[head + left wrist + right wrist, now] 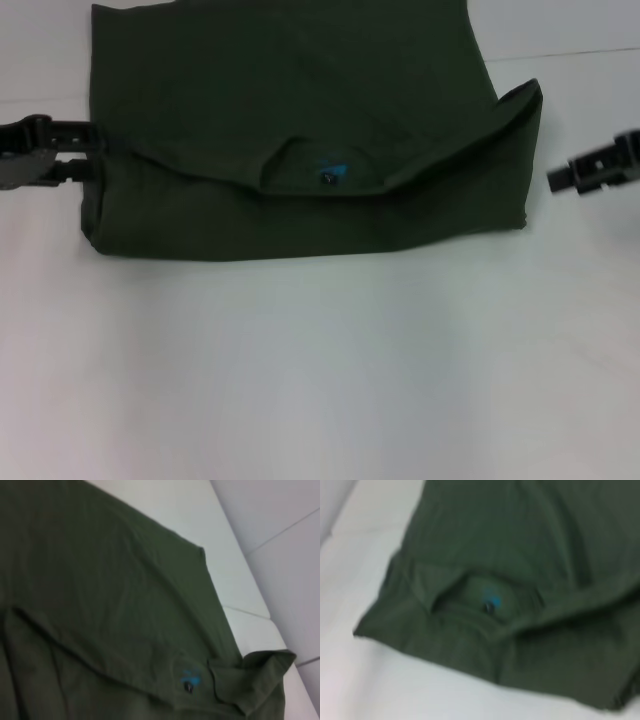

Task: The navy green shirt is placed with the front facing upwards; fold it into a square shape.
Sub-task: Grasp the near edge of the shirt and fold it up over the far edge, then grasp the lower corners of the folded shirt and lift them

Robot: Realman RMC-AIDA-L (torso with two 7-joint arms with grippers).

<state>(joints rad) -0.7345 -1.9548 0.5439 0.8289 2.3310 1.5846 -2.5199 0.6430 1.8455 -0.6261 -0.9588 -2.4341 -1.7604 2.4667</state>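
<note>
On the white worktop (300, 380), toward its far side, the navy green shirt (300, 130) lies partly folded, its near band doubled over so the collar opening (318, 170) with blue print and a dark label faces up. The left tool (85, 150) sits at the shirt's left edge, touching or just beside the fold; its fingers are apart, not clamped on cloth. The right tool (560, 178) hangs just off the right edge, apart from the fabric, its fingers unreadable.

The step in hand seems to be squaring the side edges. It would go best if both tools take the cloth at matching points on the fold and move together, since the right corner (520, 100) already stands up loosely. The fabric is dark olive, soft and lightly creased; no chest lettering shows.
</note>
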